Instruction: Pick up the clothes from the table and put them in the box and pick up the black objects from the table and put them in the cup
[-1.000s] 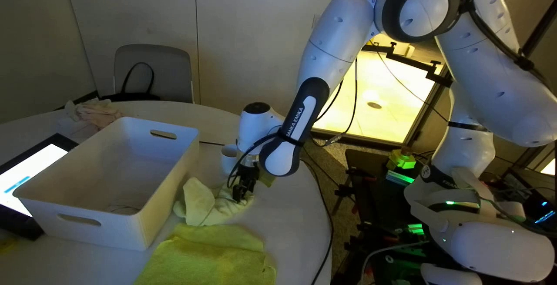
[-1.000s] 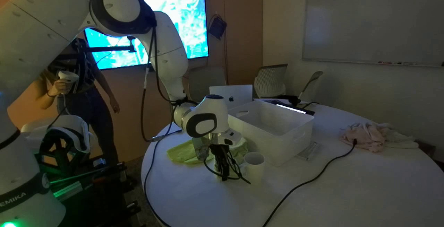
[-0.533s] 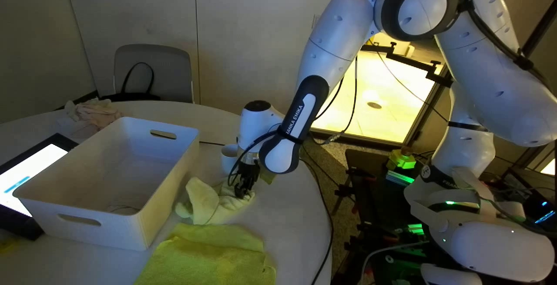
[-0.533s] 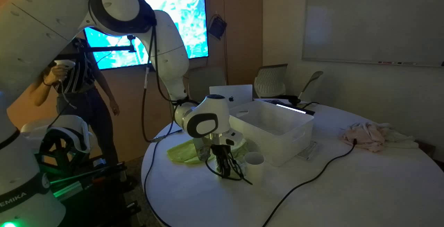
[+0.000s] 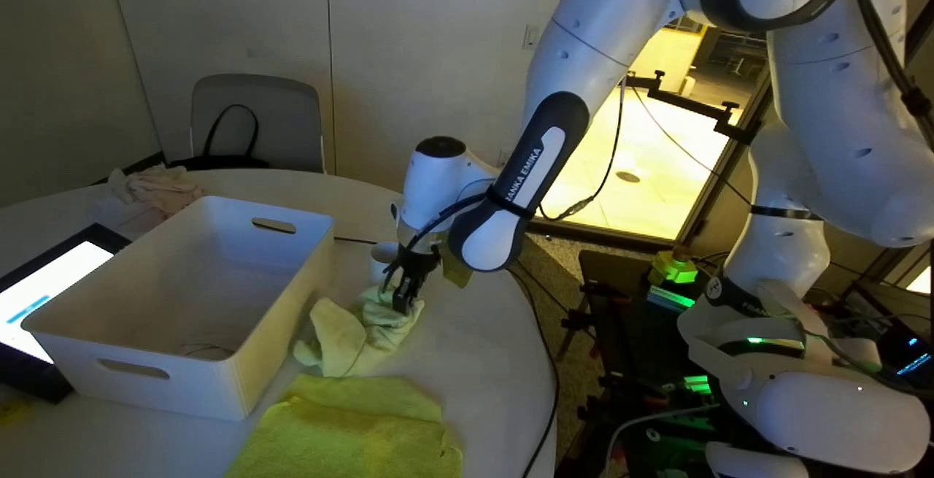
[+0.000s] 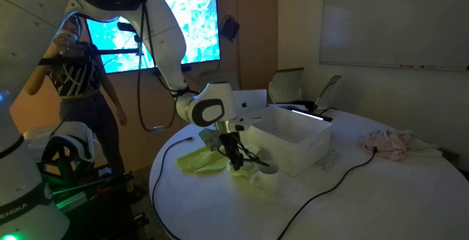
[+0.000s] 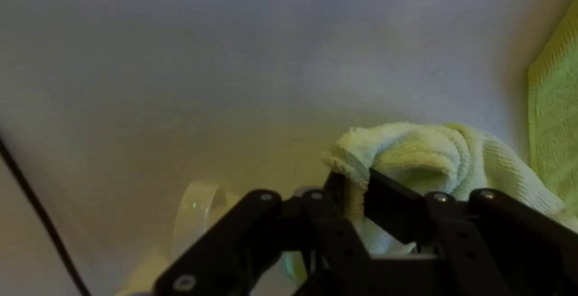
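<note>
My gripper (image 5: 403, 304) is shut on the raised end of a pale green cloth (image 5: 339, 339). In the wrist view a fold of this cloth (image 7: 406, 147) is pinched between the fingertips, and the rest lies crumpled below. A brighter yellow-green cloth (image 5: 357, 434) lies flat in front of it. The white box (image 5: 168, 396) stands beside the cloths. The white cup (image 6: 269, 181) stands close to my gripper (image 6: 237, 166), its handle towards it. A pink and white cloth pile (image 6: 388, 144) lies on the far side of the box. I cannot make out small black objects on the table.
A black cable (image 6: 326, 185) runs across the white round table (image 6: 348, 214). Another cable (image 6: 160, 177) lies along its edge. A lit screen (image 5: 44, 295) and a laptop (image 6: 253, 99) stand by the box. A person (image 6: 88, 82) stands behind the arm.
My gripper has moved up, lifting the near end of the pale green cloth with it. The arm's elbow has drawn back. The cup's handle now shows. The box and other cloths have not moved.
</note>
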Robot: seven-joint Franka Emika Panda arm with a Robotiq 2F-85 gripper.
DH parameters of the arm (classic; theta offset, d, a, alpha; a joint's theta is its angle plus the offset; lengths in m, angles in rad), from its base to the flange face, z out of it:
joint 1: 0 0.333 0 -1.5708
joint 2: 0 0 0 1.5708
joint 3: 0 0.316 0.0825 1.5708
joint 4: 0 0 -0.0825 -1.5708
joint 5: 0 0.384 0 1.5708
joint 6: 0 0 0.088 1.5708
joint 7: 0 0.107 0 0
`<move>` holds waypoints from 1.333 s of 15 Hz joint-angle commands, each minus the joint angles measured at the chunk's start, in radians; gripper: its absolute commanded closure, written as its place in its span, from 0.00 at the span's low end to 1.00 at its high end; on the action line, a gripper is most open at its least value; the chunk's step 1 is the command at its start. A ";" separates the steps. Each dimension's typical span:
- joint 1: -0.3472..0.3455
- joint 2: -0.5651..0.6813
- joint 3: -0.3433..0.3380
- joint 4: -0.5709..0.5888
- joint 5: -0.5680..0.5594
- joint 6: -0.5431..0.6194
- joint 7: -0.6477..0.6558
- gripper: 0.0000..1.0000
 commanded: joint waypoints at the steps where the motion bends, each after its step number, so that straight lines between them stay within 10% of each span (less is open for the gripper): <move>1: 0.160 -0.174 -0.152 -0.114 -0.109 -0.004 0.060 0.89; 6: 0.312 -0.371 -0.309 -0.136 -0.368 -0.129 0.170 0.89; 11: 0.188 -0.588 -0.079 -0.088 -0.441 -0.509 0.112 0.89; 13: 0.276 -0.634 -0.101 -0.049 -0.362 -0.669 0.046 0.89; 14: 0.139 -0.605 0.016 0.004 -0.395 -0.727 0.025 0.89; 20: 0.049 -0.582 0.188 0.219 -0.297 -1.157 -0.167 0.89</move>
